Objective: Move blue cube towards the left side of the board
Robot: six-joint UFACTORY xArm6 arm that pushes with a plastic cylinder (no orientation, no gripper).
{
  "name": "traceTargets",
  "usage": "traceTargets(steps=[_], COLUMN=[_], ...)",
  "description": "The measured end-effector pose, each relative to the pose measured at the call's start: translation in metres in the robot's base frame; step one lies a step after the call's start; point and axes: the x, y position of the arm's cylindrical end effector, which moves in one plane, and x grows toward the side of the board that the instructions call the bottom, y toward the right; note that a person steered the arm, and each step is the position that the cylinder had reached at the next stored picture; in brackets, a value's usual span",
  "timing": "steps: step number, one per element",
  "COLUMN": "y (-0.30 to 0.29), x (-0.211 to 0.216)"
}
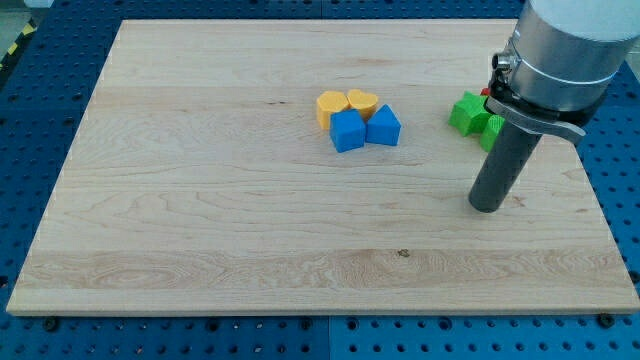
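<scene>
Our wooden bench (200, 240) sits on a blue holed floor (40, 90). Our tip (487, 207), a plain rod with nothing to clench, is well right of the blue cube (348, 131).

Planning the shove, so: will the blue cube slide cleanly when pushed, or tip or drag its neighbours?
The blue cube looks squat and flat-based, so it probably slides, not tips. It touches the other blue block and the orange block, which may drag along. My tip stands well to its right.

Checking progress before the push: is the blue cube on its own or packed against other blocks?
Packed: the blue cube touches another blue block and yellow blocks.
</scene>
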Motion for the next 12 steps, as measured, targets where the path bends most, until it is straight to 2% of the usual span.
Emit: traceTargets(steps=[5, 8, 10, 12], y=[-0.002, -0.071, -0.079, -0.114], x=[-0.012, -0.05, -0.083, -0.087])
